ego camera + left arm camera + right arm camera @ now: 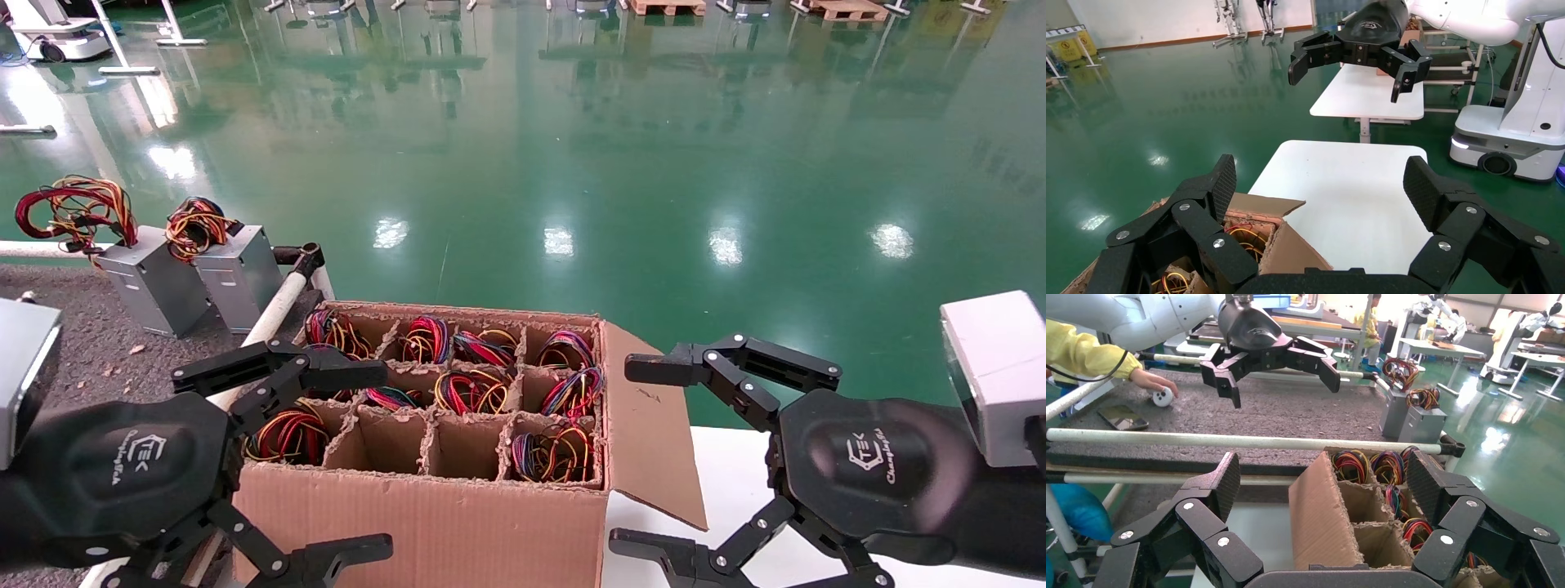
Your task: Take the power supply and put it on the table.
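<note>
Left hand [306, 461] spread wide, empty, hovering over near-left corner of carton [425, 523]. Right hand [654, 457] also wide, empty, over white tabletop [727, 465] right of carton. Power supply [151, 278] already stands on worktop [90, 343], far left, touching second grey box [237, 273]. Judgement: between units; next pick probably from carton cell, though units there show only wire coils. Worktop rough dark grey, white rail [278, 314]; glossy green floor [572, 147] beyond.

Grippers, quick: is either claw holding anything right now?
Left gripper: open, holding nothing, above the carton.
Right gripper: open, holding nothing.
</note>
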Tool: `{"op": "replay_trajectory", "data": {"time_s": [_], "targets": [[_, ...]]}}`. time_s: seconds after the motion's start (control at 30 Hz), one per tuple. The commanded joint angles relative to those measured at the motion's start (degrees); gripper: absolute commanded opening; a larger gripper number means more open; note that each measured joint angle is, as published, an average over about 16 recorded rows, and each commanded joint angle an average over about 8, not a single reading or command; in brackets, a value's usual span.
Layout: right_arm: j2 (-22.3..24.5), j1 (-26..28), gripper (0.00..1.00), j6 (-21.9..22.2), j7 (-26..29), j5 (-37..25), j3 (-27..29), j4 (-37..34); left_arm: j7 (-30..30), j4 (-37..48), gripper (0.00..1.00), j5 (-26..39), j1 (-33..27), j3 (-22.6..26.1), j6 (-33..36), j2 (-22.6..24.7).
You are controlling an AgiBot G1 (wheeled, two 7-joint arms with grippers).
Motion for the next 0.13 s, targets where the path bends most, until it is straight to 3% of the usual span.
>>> {"op": "replay_trajectory", "data": {"time_s": [0.03,0.13], "targets": [[0.0,0.0,1.00,0.0,0.0,0.0,0.0,0.0,0.0,0.1,1.00,0.0,-0.1,0.0,-0.1,0.0],[0.0,0.0,1.00,0.0,0.0,0.0,0.0,0.0,0.0,0.2,1.00,0.0,-0.1,0.0,-0.1,0.1]]}}
